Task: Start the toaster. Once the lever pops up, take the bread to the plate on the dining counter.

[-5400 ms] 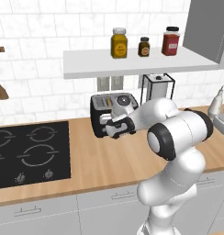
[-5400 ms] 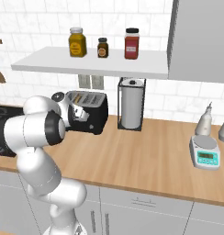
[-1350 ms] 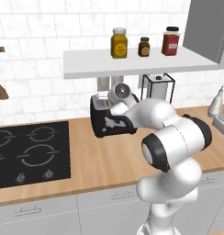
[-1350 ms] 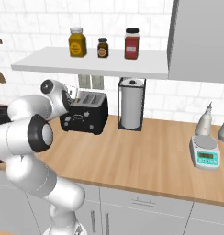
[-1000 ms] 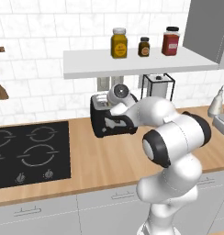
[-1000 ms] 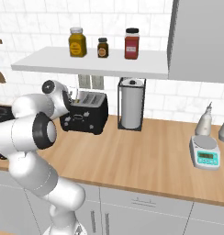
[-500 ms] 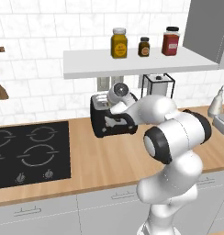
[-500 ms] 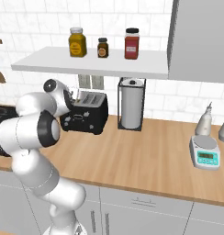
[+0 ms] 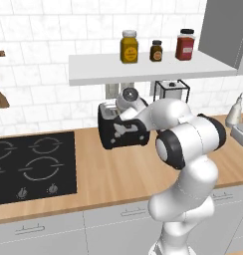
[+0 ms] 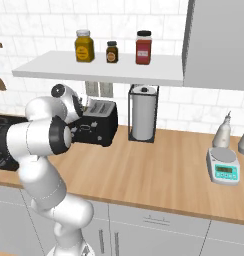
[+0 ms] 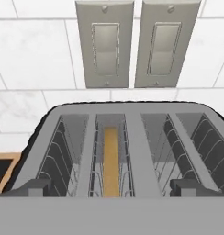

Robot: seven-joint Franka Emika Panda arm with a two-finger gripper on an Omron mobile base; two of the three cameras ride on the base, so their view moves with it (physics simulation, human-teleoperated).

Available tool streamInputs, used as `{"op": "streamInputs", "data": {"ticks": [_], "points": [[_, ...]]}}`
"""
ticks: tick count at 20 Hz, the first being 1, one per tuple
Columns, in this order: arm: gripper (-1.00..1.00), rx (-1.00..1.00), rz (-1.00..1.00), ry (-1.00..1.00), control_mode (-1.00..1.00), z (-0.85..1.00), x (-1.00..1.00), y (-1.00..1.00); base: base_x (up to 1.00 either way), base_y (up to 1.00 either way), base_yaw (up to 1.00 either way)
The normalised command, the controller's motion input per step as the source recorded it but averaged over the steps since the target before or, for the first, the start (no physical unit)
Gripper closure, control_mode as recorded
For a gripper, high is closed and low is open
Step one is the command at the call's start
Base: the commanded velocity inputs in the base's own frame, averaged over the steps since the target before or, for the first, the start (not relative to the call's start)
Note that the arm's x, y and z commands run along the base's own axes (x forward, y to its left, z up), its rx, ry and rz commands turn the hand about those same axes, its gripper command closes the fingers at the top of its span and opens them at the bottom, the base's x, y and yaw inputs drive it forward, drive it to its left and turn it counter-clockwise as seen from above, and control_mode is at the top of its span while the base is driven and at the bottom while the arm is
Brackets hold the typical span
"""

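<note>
We saw pincer (image 11: 111, 187) apart above toaster (image 11: 127, 151) | bread (image 11: 110, 160) upright in second slot from left | toaster on worktop (image 9: 118, 174)

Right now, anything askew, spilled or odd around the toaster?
Nothing stands out. The toaster sits upright on the wood counter, and the bread stands straight in its second slot from the left. The open claw hangs just above. No spills.
</note>
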Motion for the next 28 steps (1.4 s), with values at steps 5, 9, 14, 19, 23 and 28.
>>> {"op": "streamInputs", "data": {"ticks": [5, 9, 14, 19, 23, 28], "points": [[-1.00, 0.00, 0.00, 0.00, -1.00, -0.22, 0.00, 0.00, 0.00, 0.00, 0.00], [-1.00, 0.00, 0.00, 0.00, -1.00, -0.19, 0.00, 0.00, 0.00, 0.00, 0.00], [-1.00, 0.00, 0.00, 0.00, -1.00, -0.12, 0.00, 0.00, 0.00, 0.00, 0.00], [-1.00, 0.00, 0.00, 0.01, -1.00, -0.03, 0.03, 0.01, 0.00, 0.00, 0.00], [-1.00, 0.00, 0.00, 0.00, -1.00, 0.00, 0.03, 0.01, 0.00, 0.00, 0.00], [-1.00, 0.00, 0.00, 0.00, -1.00, 0.00, 0.06, 0.00, 0.00, 0.00, 0.00]]}}
